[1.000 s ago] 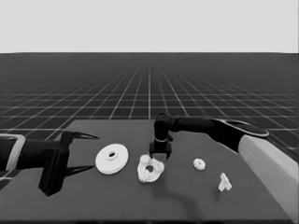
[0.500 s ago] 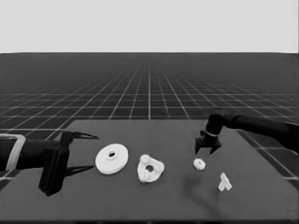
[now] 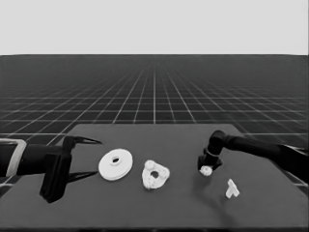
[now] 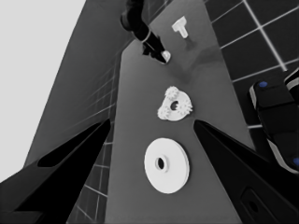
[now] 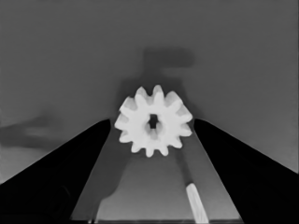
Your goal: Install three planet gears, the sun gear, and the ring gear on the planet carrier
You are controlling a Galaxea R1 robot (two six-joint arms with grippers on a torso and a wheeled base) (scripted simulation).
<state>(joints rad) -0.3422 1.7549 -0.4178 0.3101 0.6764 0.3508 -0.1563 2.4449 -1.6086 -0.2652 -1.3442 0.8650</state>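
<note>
Right gripper (image 3: 206,169) down over a lone gear (image 5: 153,121) right of table centre, fingers spread wide either side, not touching it. Smaller round part (image 3: 155,175) at centre bearing three gears; larger round part (image 3: 116,164) just left. Left gripper (image 3: 89,157) parked, open, at left end.

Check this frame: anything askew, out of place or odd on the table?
Nothing stands out. The smaller round part carries three gears and lies flat beside the larger round part. The right gripper is over the last loose gear, fingers open either side. The thin white piece lies apart. The left gripper waits at the table's left end.
</note>
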